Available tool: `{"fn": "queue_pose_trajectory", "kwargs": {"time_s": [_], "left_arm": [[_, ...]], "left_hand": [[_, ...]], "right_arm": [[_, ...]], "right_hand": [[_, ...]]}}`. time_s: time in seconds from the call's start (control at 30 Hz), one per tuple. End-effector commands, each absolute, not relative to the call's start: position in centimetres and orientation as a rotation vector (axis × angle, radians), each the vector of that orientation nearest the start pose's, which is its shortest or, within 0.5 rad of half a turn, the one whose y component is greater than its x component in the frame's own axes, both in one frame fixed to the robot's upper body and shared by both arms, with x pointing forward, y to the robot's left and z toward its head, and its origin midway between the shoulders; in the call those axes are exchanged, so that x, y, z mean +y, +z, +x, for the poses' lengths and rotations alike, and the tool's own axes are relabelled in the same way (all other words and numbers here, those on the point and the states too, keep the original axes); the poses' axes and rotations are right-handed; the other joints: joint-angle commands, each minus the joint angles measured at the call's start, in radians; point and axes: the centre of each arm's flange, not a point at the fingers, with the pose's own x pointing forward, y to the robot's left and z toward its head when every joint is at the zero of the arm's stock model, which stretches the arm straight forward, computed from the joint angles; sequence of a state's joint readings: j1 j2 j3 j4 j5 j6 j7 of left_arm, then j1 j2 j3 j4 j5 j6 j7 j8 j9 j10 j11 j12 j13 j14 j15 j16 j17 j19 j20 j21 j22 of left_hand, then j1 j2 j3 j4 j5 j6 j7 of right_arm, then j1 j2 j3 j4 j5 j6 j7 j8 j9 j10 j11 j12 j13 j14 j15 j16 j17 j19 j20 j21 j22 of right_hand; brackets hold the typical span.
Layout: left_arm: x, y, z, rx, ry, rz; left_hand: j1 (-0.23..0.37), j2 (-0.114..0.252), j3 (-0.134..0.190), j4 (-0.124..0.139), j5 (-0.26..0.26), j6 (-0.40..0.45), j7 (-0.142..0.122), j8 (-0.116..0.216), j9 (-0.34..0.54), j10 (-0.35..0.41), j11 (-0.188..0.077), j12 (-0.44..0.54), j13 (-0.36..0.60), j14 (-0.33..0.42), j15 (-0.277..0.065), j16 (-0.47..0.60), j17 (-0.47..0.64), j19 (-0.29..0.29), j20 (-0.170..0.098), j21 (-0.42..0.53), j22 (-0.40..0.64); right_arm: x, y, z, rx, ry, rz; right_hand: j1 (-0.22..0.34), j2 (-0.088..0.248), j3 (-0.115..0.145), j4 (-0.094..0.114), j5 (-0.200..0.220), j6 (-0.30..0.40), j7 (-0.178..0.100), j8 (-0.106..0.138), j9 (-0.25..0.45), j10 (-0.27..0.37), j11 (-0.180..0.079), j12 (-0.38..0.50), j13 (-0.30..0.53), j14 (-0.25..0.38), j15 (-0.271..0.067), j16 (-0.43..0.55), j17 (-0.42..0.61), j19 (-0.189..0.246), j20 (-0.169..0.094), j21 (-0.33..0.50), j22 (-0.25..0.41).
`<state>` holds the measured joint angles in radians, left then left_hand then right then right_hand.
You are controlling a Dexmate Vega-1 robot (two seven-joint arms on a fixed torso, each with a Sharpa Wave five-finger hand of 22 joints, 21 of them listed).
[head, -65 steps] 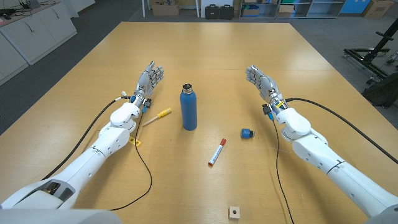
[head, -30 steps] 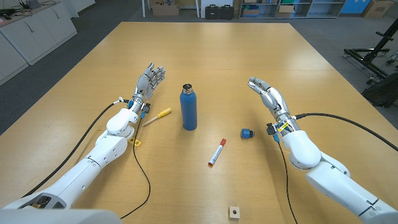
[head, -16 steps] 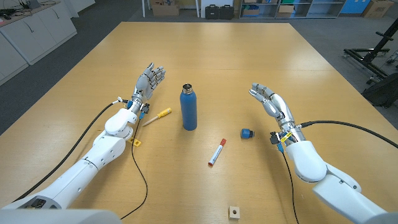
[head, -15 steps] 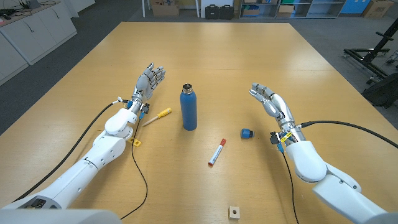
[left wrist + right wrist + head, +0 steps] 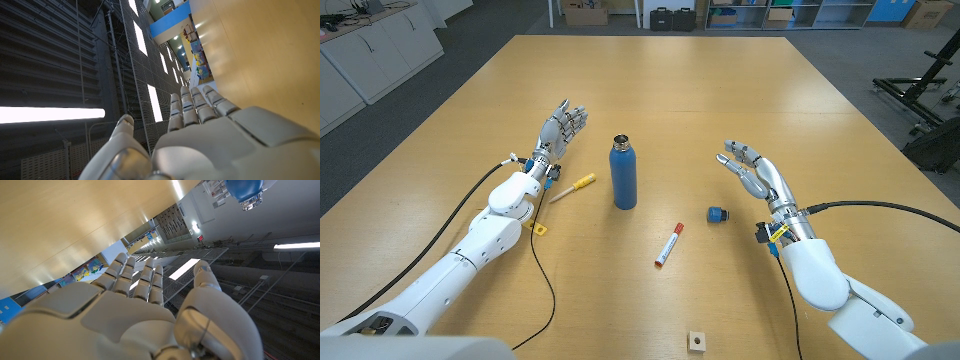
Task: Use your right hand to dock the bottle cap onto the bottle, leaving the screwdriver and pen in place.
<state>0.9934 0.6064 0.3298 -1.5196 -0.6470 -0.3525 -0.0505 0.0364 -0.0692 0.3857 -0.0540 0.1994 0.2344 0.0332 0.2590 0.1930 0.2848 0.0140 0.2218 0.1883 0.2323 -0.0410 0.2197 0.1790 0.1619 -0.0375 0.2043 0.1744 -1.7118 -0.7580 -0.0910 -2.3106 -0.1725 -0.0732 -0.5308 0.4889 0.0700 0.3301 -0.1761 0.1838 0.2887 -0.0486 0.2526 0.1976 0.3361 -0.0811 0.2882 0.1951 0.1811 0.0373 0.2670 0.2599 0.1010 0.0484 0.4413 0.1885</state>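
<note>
A blue metal bottle (image 5: 624, 173) stands upright near the middle of the wooden surface (image 5: 670, 90), its silver neck open and uncapped. Its small blue bottle cap (image 5: 717, 214) lies on the surface to the right of the bottle and a little nearer, well apart from it. A yellow-handled screwdriver (image 5: 572, 187) lies just left of the bottle. A red and white pen (image 5: 668, 245) lies at a slant, nearer than the bottle and left of the cap.
</note>
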Motion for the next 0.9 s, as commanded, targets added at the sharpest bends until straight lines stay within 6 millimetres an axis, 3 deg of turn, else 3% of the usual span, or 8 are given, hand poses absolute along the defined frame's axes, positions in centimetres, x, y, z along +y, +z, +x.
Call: {"fn": "queue_pose_trajectory", "kwargs": {"time_s": [0.03,0.9], "left_arm": [[28.0,-2.4,60.0,-0.697,-0.302,0.018],[27.2,-2.4,59.5,-0.710,-0.288,0.004]], "left_hand": [[-0.002,0.009,0.003,-0.006,0.000,0.011,-0.005,0.004,0.003,0.008,-0.001,0.003,0.004,0.007,-0.007,-0.004,0.004,0.003,-0.027,-0.001,0.003],[0.000,0.015,0.005,-0.009,-0.002,0.021,-0.008,0.005,0.003,0.020,-0.002,0.003,0.004,0.012,-0.005,-0.007,0.004,0.003,-0.021,-0.003,0.003]], "right_arm": [[-25.5,-9.6,39.4,-0.676,-0.200,-0.773],[-24.5,-9.2,38.0,-0.598,-0.289,-1.093]], "right_hand": [[0.015,-0.001,0.009,0.001,-0.001,-0.012,-0.002,-0.004,0.005,-0.009,-0.005,-0.003,0.001,-0.007,0.000,-0.003,-0.001,-0.005,0.006,-0.004,0.002],[0.046,-0.010,0.014,0.000,0.003,-0.013,-0.011,-0.008,0.006,-0.004,-0.015,-0.006,0.001,-0.013,-0.009,-0.011,-0.007,-0.015,0.009,-0.014,0.002]]}}
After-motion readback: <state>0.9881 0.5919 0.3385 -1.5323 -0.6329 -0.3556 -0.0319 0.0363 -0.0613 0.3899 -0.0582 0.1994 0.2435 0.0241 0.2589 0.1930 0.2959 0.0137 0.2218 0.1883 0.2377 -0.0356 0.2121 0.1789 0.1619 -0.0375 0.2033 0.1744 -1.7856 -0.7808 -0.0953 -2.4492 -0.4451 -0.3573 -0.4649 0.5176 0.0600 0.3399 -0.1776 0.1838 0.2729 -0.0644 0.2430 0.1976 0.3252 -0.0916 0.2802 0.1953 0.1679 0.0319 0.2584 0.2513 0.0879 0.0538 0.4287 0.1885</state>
